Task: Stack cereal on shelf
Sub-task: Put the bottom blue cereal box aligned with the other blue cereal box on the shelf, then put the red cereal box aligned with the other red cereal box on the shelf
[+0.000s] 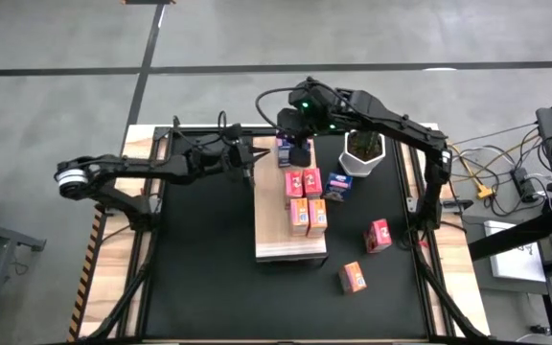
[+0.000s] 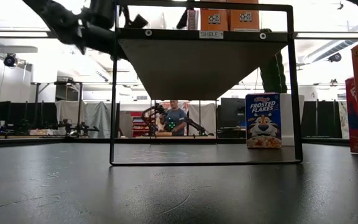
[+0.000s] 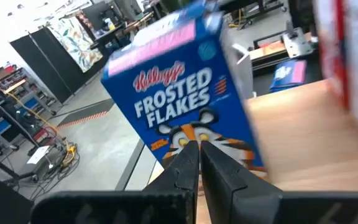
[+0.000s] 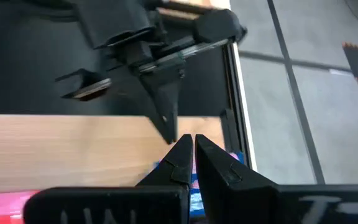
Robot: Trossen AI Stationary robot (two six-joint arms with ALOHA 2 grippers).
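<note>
The shelf (image 1: 278,225) is a light wood board on a black frame; the low view shows it from below (image 2: 201,56). Pink-red cereal boxes (image 1: 304,182) and orange ones (image 1: 308,218) stand on it. A blue Frosted Flakes box (image 1: 283,151) stands at its far end, and it fills the left wrist view (image 3: 179,106). My left gripper (image 1: 252,163) is shut and level, left of that box, with a small gap in the high view. My right gripper (image 1: 300,153) is shut and slants down over the same box (image 4: 194,183). My right gripper's shut fingers (image 4: 182,158) hang over the blue box's top (image 4: 229,163), coming from above and the far right. Whether they touch it I cannot tell, since the fingers cover that spot.
A white-potted cactus (image 1: 362,153) stands right of the shelf, with a blue box (image 1: 338,187) beside it. A pink-red box (image 1: 379,235) and an orange box (image 1: 354,278) lie on the black mat (image 1: 209,287). Another Frosted Flakes box (image 2: 263,121) stands beyond the frame.
</note>
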